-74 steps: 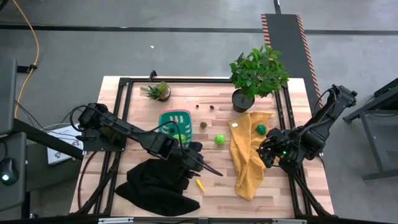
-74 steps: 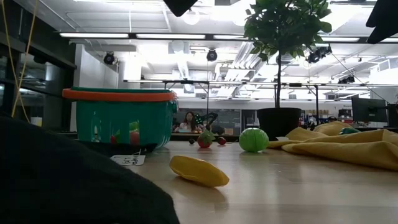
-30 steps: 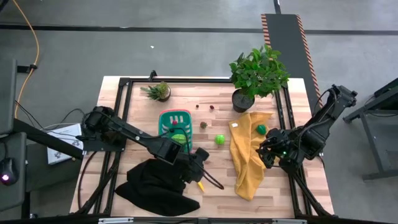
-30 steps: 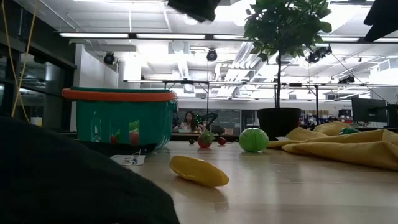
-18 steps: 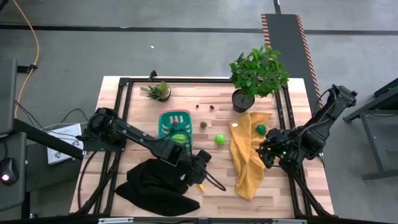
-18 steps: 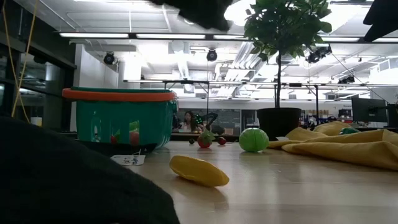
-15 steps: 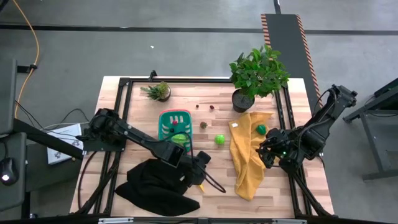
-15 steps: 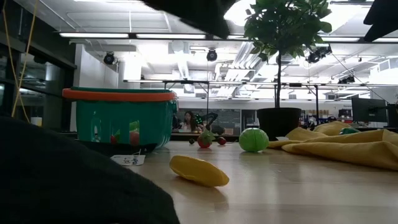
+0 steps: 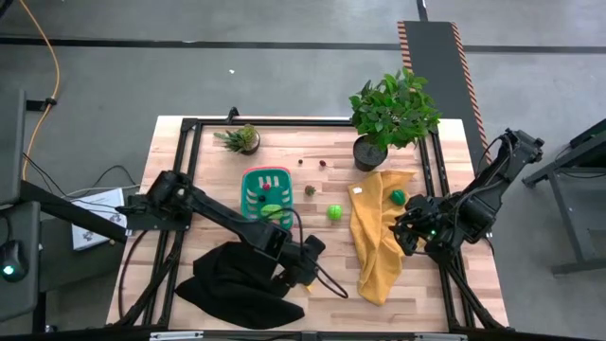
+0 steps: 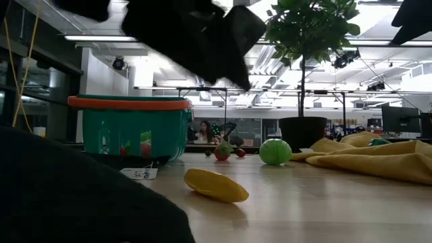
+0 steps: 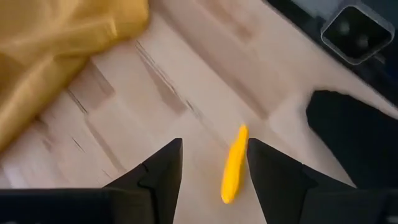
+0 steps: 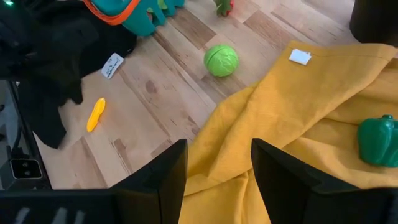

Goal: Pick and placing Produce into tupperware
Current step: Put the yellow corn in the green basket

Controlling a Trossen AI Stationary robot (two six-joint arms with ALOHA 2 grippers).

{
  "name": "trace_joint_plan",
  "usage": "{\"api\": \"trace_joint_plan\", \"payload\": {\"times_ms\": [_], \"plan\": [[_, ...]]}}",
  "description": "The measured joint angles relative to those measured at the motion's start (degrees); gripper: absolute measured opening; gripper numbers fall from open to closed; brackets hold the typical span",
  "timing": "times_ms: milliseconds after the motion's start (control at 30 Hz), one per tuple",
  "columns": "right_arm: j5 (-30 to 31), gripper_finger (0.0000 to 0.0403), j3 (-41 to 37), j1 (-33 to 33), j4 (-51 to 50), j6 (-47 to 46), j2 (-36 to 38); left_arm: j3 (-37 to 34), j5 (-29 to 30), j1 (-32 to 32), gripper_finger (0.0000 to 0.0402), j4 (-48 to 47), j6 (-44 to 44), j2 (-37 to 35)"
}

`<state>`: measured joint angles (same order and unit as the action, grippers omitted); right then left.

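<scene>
Produce was only partly packed. The teal basket (image 9: 266, 196) already held a few pieces, green and red ones showing through its wall in the low view. Left out on the table (image 9: 322, 284) were the yellow piece (image 11: 234, 164), a green ball (image 9: 334, 212), small bits near the basket, and a green pepper (image 12: 377, 140) on the yellow cloth (image 9: 379, 237). The left gripper (image 11: 214, 163) hovered over the yellow piece with fingers apart and empty. The right gripper (image 12: 217, 163) waited above the cloth, fingers apart.
</scene>
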<state>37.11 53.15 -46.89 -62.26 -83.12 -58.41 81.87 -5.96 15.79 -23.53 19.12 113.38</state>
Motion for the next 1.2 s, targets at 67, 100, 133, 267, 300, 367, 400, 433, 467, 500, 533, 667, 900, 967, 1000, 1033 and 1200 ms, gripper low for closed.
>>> {"api": "trace_joint_plan", "payload": {"times_ms": [67, 100, 133, 267, 300, 367, 400, 433, 467, 500, 533, 667, 900, 967, 1000, 1033, 1200], "plan": [[0.0, 0.0169, 0.0, 0.0, 0.0, 0.0, 0.0, -0.1, 0.0, 0.0, 0.0166, -0.6, 0.1, 0.3], [0.0, 0.0169, 0.0, 0.0, 0.0, 0.0, 0.0, 0.0, -0.1, 0.0, 0.0166, 0.5, 0.1, 1.0], [0.2, 0.0169, 0.0, 0.0, 0.0, 0.0, 0.0, 0.0, -0.2, 0.0, 0.0166, 0.7, 0.1, 1.4], [0.3, 0.0169, 0.0, 0.0, -0.1, -0.2, 0.0, 0.1, -0.9, 0.0, 0.0167, 0.9, 0.1, 2.4], [0.3, 0.0169, 0.0, 0.0, -0.1, -0.2, 0.0, 0.1, -1.0, 0.0, 0.0167, 0.8, 0.1, 2.7], [0.3, 0.0169, 0.0, 0.0, -0.1, -0.2, 0.0, -0.2, -1.4, 0.1, 0.0166, -0.5, 0.1, 3.1], [0.3, 0.0169, 0.0, 0.0, -0.1, -0.2, 0.0, -0.1, -1.6, 0.1, 0.0166, 0.5, 0.1, 3.6], [0.3, 0.0169, 0.0, 0.0, -0.1, -0.2, 0.0, 0.0, -1.7, 0.1, 0.0166, 0.7, 0.1, 3.9], [0.3, 0.0169, 0.0, 0.0, 0.0, -0.2, 0.0, -0.1, -1.7, 0.1, 0.0166, 0.1, 0.1, 4.0], [0.3, 0.0169, 0.0, 0.0, -0.1, -0.2, 0.0, -0.1, -1.7, 0.1, 0.0166, -0.3, 0.1, 4.0], [0.3, 0.0169, 0.0, 0.0, -0.1, -0.2, 0.0, -0.1, -1.7, 0.1, 0.0166, -0.1, 0.1, 4.0], [0.3, 0.0169, 0.0, 0.0, -0.1, -0.2, 0.0, -0.1, -1.7, 0.1, 0.0166, 0.0, 0.1, 4.0], [1.6, 0.0169, 0.0, 0.0, 0.0, -0.2, 0.0, -0.1, -2.6, 0.1, 0.0166, -0.4, 0.1, 4.8], [1.7, 0.0169, 0.0, 0.0, 0.0, -0.2, 0.0, -0.1, -2.6, 0.1, 0.0166, -0.8, 0.1, 4.8], [1.7, 0.0169, 0.0, 0.0, 0.0, -0.2, 0.0, 0.0, -2.6, 0.1, 0.0166, -0.4, 0.1, 5.1], [1.7, 0.0169, 0.0, 0.0, 0.0, -0.2, 0.0, 0.0, -2.6, 0.1, 0.0166, -0.2, 0.1, 5.4], [1.7, 0.0169, 0.0, 0.0, 0.0, -0.2, 0.0, 0.1, -2.7, 0.1, 0.0166, 0.0, 0.1, 6.2]]}}
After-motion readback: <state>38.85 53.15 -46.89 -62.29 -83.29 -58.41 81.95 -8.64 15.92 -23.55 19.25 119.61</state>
